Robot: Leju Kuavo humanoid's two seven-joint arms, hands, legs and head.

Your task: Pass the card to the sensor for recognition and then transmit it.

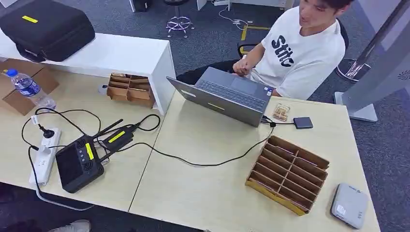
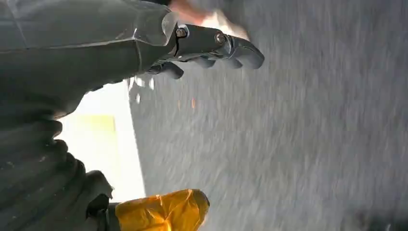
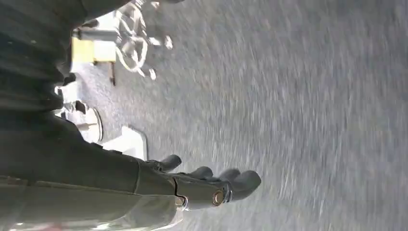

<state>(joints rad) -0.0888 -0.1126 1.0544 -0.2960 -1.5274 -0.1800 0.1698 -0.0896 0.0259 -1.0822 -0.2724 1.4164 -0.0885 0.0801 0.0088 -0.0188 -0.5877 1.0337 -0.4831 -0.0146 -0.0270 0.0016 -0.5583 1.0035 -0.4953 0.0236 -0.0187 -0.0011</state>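
Observation:
A grey-white flat sensor box (image 1: 349, 205) lies at the near right corner of the light wooden table (image 1: 203, 193). Left of it stands a cardboard slotted rack (image 1: 288, 173); I cannot tell whether a card sits in its slots. A small dark square pad (image 1: 303, 122) lies behind the rack, wired to the laptop (image 1: 227, 94). My left hand (image 2: 211, 48) hangs over grey carpet with its fingers stretched out and nothing in them. My right hand (image 3: 207, 185) hangs the same way, holding nothing.
A person in a white shirt (image 1: 300, 48) sits behind the laptop. On the left lie a black controller (image 1: 80, 164), cables, a power strip (image 1: 46, 154), a water bottle (image 1: 29, 89) and a second cardboard rack (image 1: 129, 89). A black case (image 1: 48, 26) tops the white shelf.

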